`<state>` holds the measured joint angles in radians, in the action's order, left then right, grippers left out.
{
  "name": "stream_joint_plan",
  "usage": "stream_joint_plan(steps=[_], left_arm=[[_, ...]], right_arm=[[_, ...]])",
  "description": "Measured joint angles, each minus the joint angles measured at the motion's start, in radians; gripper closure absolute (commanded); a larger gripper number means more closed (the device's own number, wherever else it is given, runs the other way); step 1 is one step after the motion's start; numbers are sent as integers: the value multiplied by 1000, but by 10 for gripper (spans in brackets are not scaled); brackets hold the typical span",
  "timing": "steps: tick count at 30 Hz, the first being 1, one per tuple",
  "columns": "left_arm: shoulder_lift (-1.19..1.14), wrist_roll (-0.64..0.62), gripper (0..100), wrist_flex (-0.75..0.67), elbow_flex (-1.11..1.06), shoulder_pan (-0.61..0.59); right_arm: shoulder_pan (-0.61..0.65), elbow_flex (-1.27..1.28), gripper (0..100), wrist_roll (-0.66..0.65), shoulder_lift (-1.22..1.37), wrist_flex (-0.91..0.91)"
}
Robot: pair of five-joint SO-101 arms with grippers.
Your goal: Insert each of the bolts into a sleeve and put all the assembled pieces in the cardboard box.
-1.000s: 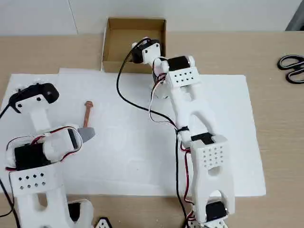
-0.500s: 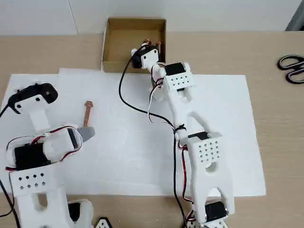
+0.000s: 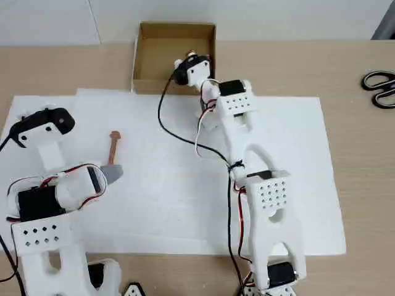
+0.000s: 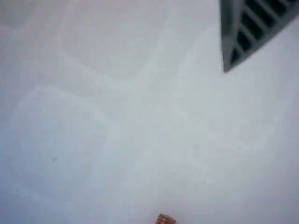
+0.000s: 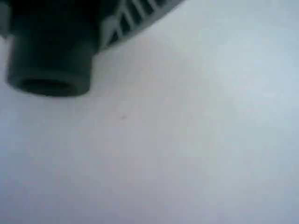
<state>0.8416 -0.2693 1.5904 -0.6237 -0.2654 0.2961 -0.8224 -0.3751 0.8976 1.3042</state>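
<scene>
A copper bolt lies on the white paper sheet, and its tip also shows in the left wrist view. My left gripper rests on the paper just short of the bolt's near end. The right arm stretches to the cardboard box, with my right gripper over the box's near right corner. In the right wrist view a dark sleeve sits against a ribbed grey finger. A copper bit shows just past that gripper in the high view.
Scissors lie on the wooden table at the far right. The paper sheet covers most of the table between the two arm bases. The right arm's black cable hangs over the paper's middle.
The right arm has shifted slightly at the box's near right corner, and a second copper bit seen half a second ago is now covered. The left arm and the loose bolt have stayed still.
</scene>
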Motion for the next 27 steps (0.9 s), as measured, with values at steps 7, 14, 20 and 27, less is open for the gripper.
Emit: stream_joint_plan(steps=[7, 14, 20, 27], left_arm=[[0, 0, 684, 0, 0, 0], [0, 0, 684, 0, 0, 0], [0, 0, 684, 0, 0, 0], [0, 0, 684, 0, 0, 0]], right_arm=[[-51, -204, 995, 25, 0, 307], [-48, -206, 991, 147, -83, 405], [-44, -48, 957, 207, -101, 407], [-5, 14, 909, 210, -101, 407]])
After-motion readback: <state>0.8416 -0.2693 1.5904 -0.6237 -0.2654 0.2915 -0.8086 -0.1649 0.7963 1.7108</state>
